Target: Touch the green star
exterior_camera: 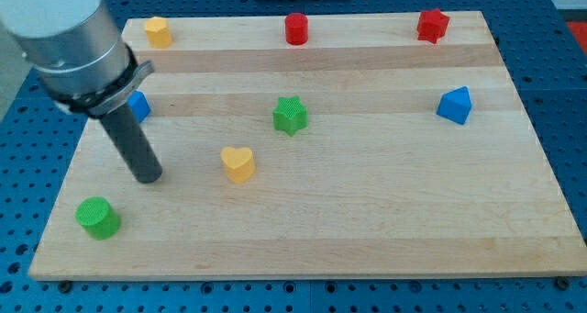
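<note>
- Near the board's [385, 249] left side, the tip [149, 177] rests on bare wood, touching no block.
- Up and to the view's right of it, near the board's middle, stands the green star [290, 115], well apart from the tip.
- Between the two, slightly below the straight line, sits the yellow heart [238, 163]; a direct slide would likely pass just above it, so the path should bend a little toward the view's top to avoid clipping it.
- A good approach ends gently at the star's near, left-hand face: contact is all the task asks, so the rod should slow before arrival and not shove the star away.
- The green cylinder [97, 217] lies just below and left of the tip, and the blue block [138, 105], partly hidden behind the rod, lies above; both are off the route.
- No pincer exists on this arm: the rod has nothing to open or close, and it holds nothing.
</note>
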Tool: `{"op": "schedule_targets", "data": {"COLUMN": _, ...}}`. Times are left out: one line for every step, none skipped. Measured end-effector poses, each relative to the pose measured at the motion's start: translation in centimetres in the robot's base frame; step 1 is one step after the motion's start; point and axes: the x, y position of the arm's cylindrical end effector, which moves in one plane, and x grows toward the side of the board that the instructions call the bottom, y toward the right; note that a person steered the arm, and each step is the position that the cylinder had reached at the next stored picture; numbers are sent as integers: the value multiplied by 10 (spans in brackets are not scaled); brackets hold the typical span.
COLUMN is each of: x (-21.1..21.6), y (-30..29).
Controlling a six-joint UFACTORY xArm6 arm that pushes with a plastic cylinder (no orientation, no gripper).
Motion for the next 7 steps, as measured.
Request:
{"op": "schedule_targets", "data": {"x": -34, "y": 24}}
{"op": "schedule_targets", "data": {"x": -66, "y": 57}}
{"op": "schedule_targets", "data": {"x": -99, "y": 90}}
{"op": "schedule_targets", "data": {"x": -134, "y": 124}}
{"op": "schedule_targets", "data": {"x": -137, "y": 165}}
{"op": "schedule_targets", "data": {"x": -131, "y": 185}}
{"op": "schedule_targets", "data": {"x": -116, "y": 196}}
